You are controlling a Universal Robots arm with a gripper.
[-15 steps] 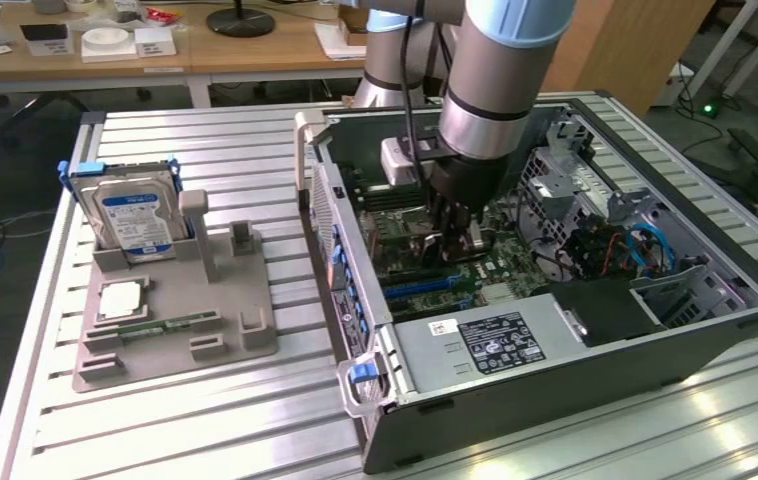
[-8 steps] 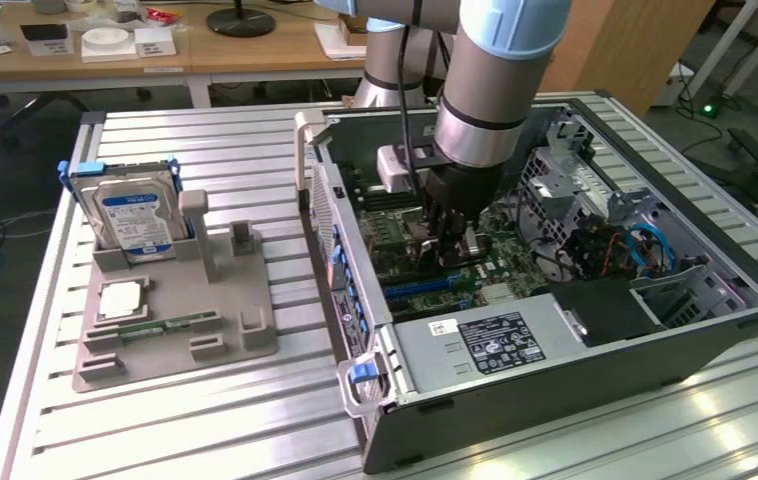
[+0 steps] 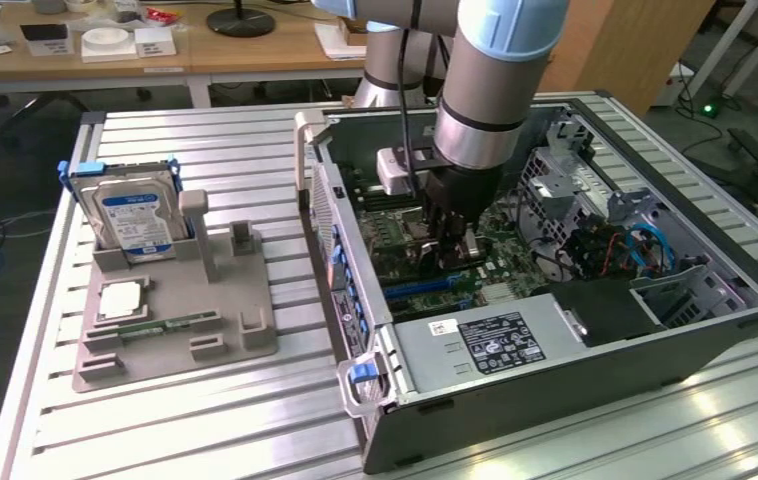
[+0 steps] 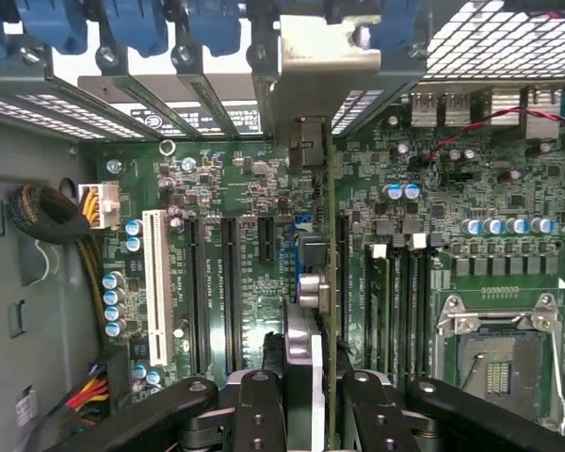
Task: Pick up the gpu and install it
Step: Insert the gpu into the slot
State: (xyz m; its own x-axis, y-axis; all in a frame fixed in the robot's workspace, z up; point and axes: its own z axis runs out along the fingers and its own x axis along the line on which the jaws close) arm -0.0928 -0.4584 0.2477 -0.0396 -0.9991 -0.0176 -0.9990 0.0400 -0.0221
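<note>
Nearest in the exterior view, on the ribbed aluminium surface (image 3: 192,420), lies the open black tower computer case (image 3: 553,300), its silver power supply box with a black label (image 3: 486,345) at the near end. Reaching down into the case, the grey-and-blue robot arm (image 3: 486,90) carries its black claw (image 3: 449,248) just above the green motherboard (image 4: 217,188). In the wrist view the claw (image 4: 306,395) is clamped on the gpu (image 4: 311,282), a thin card seen edge-on, standing upright over the motherboard with its silvery metal bracket (image 4: 320,66) up against the case's rear slot openings. Toward the exterior view's left, a grey plastic parts holder (image 3: 172,310) props up a silver hard drive with a blue-white label (image 3: 132,220). Beyond everything stands a wooden desk (image 3: 152,55) with small boxes.
</note>
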